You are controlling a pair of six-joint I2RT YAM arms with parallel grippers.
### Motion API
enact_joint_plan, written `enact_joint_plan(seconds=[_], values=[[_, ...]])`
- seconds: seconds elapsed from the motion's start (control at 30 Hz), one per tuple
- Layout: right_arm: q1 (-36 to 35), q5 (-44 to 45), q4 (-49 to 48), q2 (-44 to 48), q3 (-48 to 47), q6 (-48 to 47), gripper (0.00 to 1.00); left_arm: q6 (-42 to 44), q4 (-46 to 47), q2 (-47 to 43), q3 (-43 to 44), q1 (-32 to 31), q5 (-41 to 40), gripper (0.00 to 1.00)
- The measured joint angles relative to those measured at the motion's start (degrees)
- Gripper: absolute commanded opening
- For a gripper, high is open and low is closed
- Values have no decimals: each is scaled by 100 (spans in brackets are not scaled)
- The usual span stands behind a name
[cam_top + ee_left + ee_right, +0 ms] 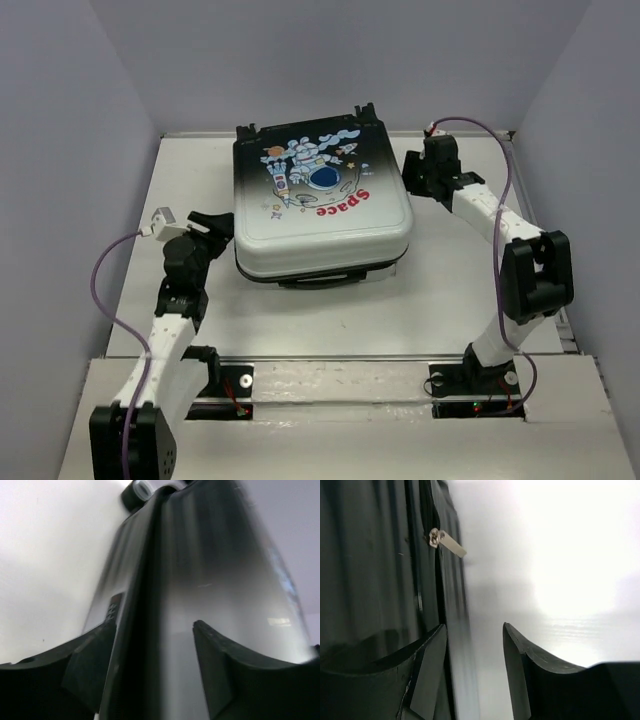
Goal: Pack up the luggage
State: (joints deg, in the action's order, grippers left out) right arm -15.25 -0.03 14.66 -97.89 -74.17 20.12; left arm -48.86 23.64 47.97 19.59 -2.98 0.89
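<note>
The luggage (322, 218) lies flat and closed on the table, its astronaut and red "Space" print facing up. My left gripper (220, 230) is at its left side. In the left wrist view that gripper (155, 627) is open, and its fingers straddle the dark seam of the luggage (215, 570). My right gripper (412, 172) is at the case's right rear side. In the right wrist view it (474, 627) is open with the edge of the luggage wall and bare table between the fingers. Its left finger lies along the luggage wall (370, 570), below a metal zipper pull (448, 543).
The white table (450, 280) is boxed in by grey walls on the left, right and back. The case's black wheels (365, 110) point toward the back wall. A carry handle (320, 280) sticks out at its near edge. Purple cables loop from both arms.
</note>
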Motion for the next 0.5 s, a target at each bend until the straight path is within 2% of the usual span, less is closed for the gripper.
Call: enact_joint_plan(seconds=[0.03,0.1,0.2,0.27,0.3,0.33,0.37,0.47,0.5], values=[[24,61,116,37,-170,-59,46,76,-247,-358,74,-4,-90,89],[15,140,304,208,-444,-96,40,398,-946,-966,492,-90,-208,89],[-140,81,426,743,-496,-46,31,901,-1753,-1268,1499,-372,-87,89],[-269,37,505,1250,-461,0,20,1193,-2105,-1368,2059,-420,-4,86],[-330,-26,490,1552,-378,-13,11,1325,-2236,-1432,2236,-420,39,83],[-369,-74,461,1939,-201,-2,7,1419,-2334,-1532,2293,-420,101,79],[-372,-120,396,2249,15,-11,7,1478,-2444,-1637,2293,-415,177,70],[-354,-426,212,3311,966,48,7,1633,-2800,-2092,2048,-415,560,55],[-361,-588,107,3875,1572,96,7,1652,-2962,-2273,1891,-415,717,43]])
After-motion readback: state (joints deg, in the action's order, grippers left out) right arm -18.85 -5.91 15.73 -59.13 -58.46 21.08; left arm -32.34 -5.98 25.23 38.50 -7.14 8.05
